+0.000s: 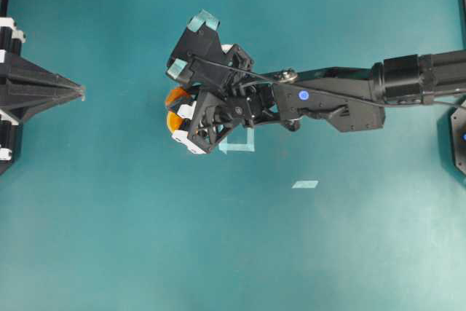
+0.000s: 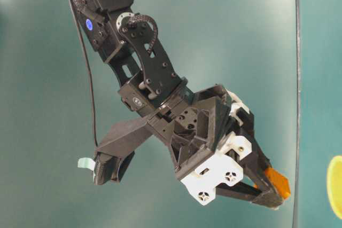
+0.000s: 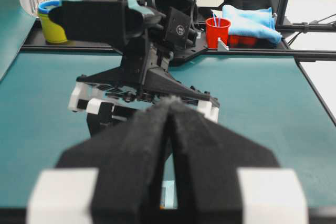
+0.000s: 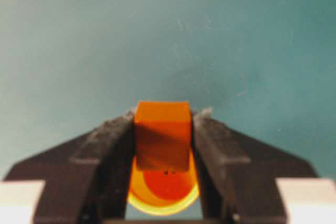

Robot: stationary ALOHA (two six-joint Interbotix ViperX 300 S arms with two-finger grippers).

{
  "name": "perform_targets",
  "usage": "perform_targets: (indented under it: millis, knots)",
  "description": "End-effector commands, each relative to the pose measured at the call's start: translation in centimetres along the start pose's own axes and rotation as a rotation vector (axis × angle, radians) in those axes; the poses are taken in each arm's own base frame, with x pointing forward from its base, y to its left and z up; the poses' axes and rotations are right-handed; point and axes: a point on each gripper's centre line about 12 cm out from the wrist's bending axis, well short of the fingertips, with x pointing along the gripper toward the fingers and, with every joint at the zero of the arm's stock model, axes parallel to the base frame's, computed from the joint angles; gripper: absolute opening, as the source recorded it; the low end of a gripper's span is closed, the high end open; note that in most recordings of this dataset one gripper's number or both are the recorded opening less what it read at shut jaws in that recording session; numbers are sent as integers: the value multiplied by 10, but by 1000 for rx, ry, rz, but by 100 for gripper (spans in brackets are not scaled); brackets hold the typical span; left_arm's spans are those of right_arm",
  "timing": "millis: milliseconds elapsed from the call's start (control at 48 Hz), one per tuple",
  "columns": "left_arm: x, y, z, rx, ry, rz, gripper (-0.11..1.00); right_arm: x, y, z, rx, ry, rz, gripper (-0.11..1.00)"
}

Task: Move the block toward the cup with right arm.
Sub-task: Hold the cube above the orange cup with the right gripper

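Observation:
My right gripper (image 1: 175, 101) reaches across to the left of the table's middle and is shut on the small orange block (image 1: 175, 95). In the right wrist view the block (image 4: 161, 129) is clamped between the two black fingers of the right gripper (image 4: 163, 116). Directly beneath it lies the yellow-orange cup (image 4: 164, 195), its darker inside showing. From overhead the cup (image 1: 173, 123) peeks out from under the gripper. At table level the block (image 2: 277, 181) sits at the fingertips and the cup (image 2: 335, 186) is at the right edge. My left gripper (image 1: 79, 92) rests shut at the far left, its fingers (image 3: 157, 124) pressed together.
A pale tape square (image 1: 237, 142) lies under the right wrist and a tape strip (image 1: 305, 184) lies nearer the front. Beyond the table's far edge stand a red cup (image 3: 217, 29), a yellow-green cup (image 3: 51, 24) and a blue cloth (image 3: 249, 18).

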Motion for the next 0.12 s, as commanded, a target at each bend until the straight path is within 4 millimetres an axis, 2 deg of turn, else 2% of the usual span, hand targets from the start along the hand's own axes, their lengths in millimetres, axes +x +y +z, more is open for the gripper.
perform_targets:
  millis: [0,104]
  knots:
    - [2,0,12,5,-29,0,0,-11,7,16,6,-43,23,39]
    - [2,0,12,3,-29,1,0,-11,6,16,9,-43,22,39]
